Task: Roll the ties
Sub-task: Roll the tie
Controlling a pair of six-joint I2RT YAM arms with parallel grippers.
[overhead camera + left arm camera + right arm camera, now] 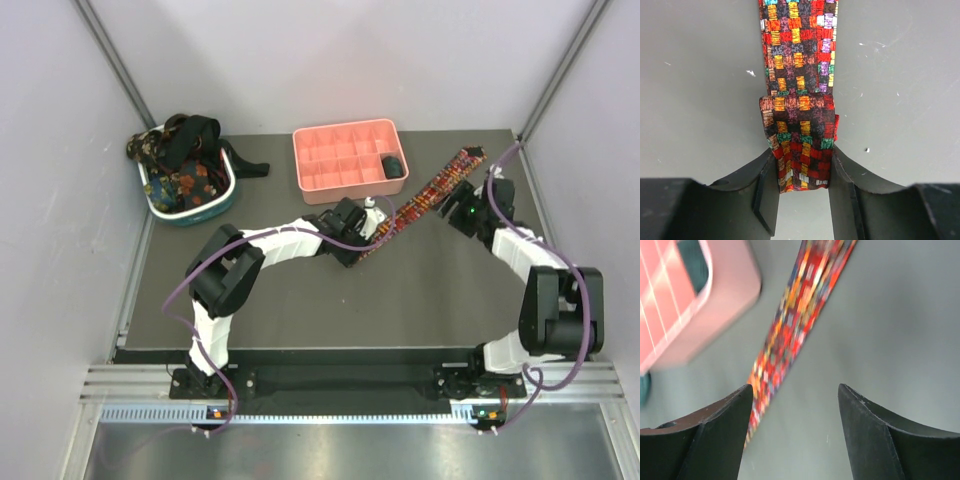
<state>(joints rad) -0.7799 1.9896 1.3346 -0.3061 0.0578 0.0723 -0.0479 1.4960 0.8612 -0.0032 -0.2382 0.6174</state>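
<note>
- Two grippers, one plaid tie out on the table, one tray, one basket.
- Left gripper (803, 167), clasped on the folded-over near end of the plaid tie (800, 50), one black finger (767, 185) against each long edge.
- Between those fingers, a doubled flap of cloth: small woven blocks of red, orange and yellow on dark, with bits of green and purple.
- Straight out ahead of the left gripper, the rest of the tie lying flat as one narrow strip on the grey table (400, 300).
- Right gripper (795, 395), jaws apart with nothing between them, bare table underneath.
- Just beyond its left finger (715, 435), the same tie, seen blurred, slanting away forward.
- In the overhead view, one diagonal band from the left gripper (375, 215) to the far right corner, with the right gripper (462, 205) close beside its far part.
- Farther on and to the left of the right gripper, the pink tray (345, 130) with many compartments; one dark roll (393, 167) in its near right compartment.
- Far off to the left of the left gripper, the teal-and-white basket (190, 215) with a heap of dark patterned ties (180, 150); number impossible to tell.
</note>
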